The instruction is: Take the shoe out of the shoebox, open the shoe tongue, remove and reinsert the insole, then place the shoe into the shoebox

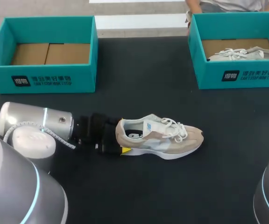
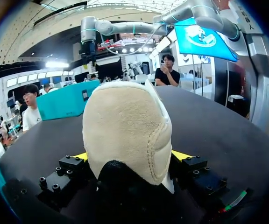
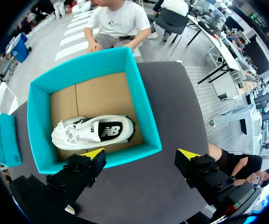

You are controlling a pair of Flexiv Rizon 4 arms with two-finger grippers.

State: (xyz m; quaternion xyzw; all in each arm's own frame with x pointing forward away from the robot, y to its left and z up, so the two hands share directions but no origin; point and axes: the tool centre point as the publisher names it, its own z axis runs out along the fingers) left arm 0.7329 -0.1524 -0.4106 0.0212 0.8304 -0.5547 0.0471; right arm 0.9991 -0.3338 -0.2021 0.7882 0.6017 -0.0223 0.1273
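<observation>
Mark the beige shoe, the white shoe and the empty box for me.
beige shoe [image 1: 160, 138]: head view, side panel at mid-length.
white shoe [image 3: 93, 132]: right wrist view, dark insole in its opening.
empty box [image 1: 50, 78]: head view, outer front wall.

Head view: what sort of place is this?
Likely a shoe-handling robot workstation: a black table, an empty teal cardboard shoebox, and a beige suede sneaker held at the heel by the left gripper.

White print on left shoebox, right shoebox
</observation>
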